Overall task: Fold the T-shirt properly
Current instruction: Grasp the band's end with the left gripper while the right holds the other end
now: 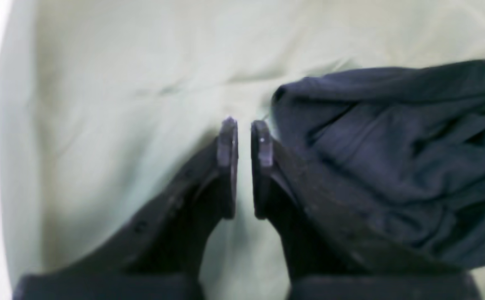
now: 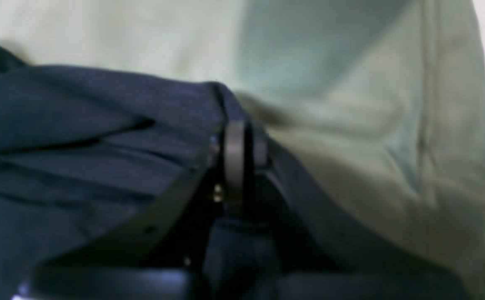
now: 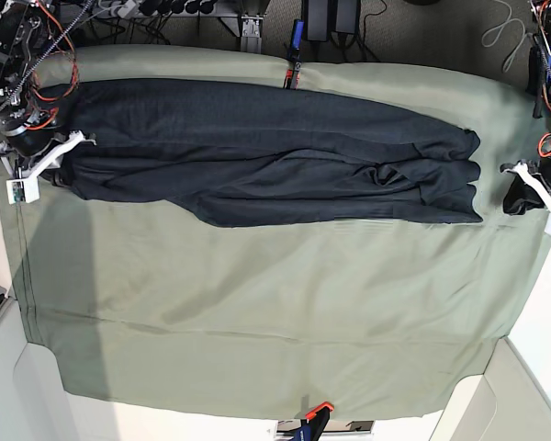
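We found the T-shirt (image 3: 266, 152) stretched long across the far half of the olive table cloth (image 3: 275, 322), bunched in lengthwise folds. Our right gripper (image 2: 239, 143) sat at one end of the T-shirt with its jaws pressed together on a fold of the hem. Our left gripper (image 1: 244, 141) waited just beside the opposite end, its jaws nearly together with only a slit between them and nothing caught; bare table cloth showed through the gap. We judged the main risk to be a one-sided lift: with only one end held, the thin knit could drag, twist and crumple further, or slip free of that narrow pinch.
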Robot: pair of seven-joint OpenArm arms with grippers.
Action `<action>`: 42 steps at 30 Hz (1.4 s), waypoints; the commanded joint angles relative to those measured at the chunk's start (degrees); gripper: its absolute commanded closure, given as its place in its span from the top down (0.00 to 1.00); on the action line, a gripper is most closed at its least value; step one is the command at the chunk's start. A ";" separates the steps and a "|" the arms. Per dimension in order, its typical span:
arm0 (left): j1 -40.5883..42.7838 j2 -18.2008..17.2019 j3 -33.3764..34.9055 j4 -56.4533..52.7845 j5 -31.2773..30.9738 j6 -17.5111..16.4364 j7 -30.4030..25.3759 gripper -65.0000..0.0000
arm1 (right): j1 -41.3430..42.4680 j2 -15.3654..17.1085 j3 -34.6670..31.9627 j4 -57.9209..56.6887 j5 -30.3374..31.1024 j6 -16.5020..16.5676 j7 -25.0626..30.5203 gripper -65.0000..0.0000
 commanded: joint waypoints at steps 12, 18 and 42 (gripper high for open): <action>0.83 -1.27 -2.47 0.98 -9.44 -0.47 1.86 0.09 | -4.07 0.96 0.33 2.89 1.29 0.00 1.36 0.00; 0.52 -1.27 -0.61 0.96 -11.45 -0.47 -1.38 0.50 | -5.25 0.94 0.33 2.89 5.18 -0.04 1.40 0.00; -6.38 -1.29 -0.09 -21.55 -31.26 -0.47 11.96 0.62 | -4.72 0.94 0.33 2.91 7.96 -0.17 1.36 0.46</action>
